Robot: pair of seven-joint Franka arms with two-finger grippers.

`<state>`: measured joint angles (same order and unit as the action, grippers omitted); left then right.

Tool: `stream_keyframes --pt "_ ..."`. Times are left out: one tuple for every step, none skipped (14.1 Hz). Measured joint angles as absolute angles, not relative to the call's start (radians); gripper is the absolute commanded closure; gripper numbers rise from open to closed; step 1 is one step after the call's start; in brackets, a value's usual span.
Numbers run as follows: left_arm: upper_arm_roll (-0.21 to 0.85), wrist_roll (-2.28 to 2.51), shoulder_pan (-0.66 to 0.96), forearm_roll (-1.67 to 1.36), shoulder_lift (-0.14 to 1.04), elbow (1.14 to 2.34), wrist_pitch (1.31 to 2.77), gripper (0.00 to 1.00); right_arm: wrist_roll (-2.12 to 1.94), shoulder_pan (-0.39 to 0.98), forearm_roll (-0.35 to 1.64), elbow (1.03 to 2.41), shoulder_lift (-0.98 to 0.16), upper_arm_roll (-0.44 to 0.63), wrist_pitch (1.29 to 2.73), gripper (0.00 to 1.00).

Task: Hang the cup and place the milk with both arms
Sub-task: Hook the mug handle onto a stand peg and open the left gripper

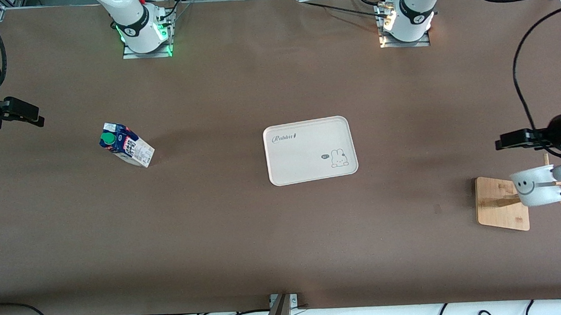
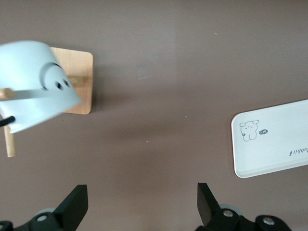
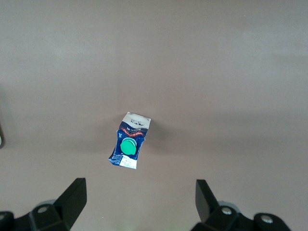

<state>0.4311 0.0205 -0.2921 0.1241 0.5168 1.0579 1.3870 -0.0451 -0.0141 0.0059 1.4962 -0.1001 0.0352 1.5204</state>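
The white cup [image 1: 535, 186] with its smiley face hangs tilted on a peg of the wooden rack [image 1: 501, 205] at the left arm's end of the table. It also shows in the left wrist view [image 2: 33, 82]. My left gripper [image 1: 513, 140] is open and empty, up in the air beside the rack and apart from the cup; its own view shows it [image 2: 142, 202] over bare table. The blue and white milk [image 1: 126, 145] with the green cap stands toward the right arm's end, and shows in the right wrist view [image 3: 129, 141]. My right gripper [image 1: 27, 114] is open and empty, up near the table's end [image 3: 139, 202].
A white tray [image 1: 281, 167] with a rabbit drawing lies in the middle of the table, between the milk and the rack; part of it shows in the left wrist view [image 2: 269, 159]. Cables hang along the table's edges, and one runs over the left arm.
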Motion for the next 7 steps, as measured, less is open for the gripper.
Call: stream_keyframes --pt "0.431 0.020 -0.271 0.127 0.509 1.061 1.384 0.00 -0.045 -0.021 0.006 1.496 -0.100 0.029 1.520 0.00" --pt "0.432 0.017 -0.256 0.137 0.501 1.074 1.387 0.00 -0.045 -0.024 0.006 1.496 -0.100 0.026 1.520 0.00" --pt "0.433 0.012 -0.242 0.159 0.491 1.098 1.405 0.00 -0.046 -0.024 0.006 1.496 -0.100 0.025 1.520 0.00" --pt "0.437 0.010 -0.230 0.182 0.478 1.129 1.433 0.00 -0.051 -0.024 0.006 1.496 -0.100 0.025 1.520 0.00" --pt "0.445 0.009 -0.222 0.197 0.462 1.161 1.450 0.00 -0.059 -0.025 0.006 1.496 -0.100 0.025 1.520 0.00" --pt "0.452 0.009 -0.217 0.201 0.442 1.190 1.456 0.00 -0.068 -0.025 0.006 1.496 -0.100 0.025 1.520 0.00" --pt "0.454 0.000 -0.216 0.201 0.422 1.214 1.460 0.00 -0.079 -0.027 0.006 1.496 -0.100 0.025 1.520 0.00"
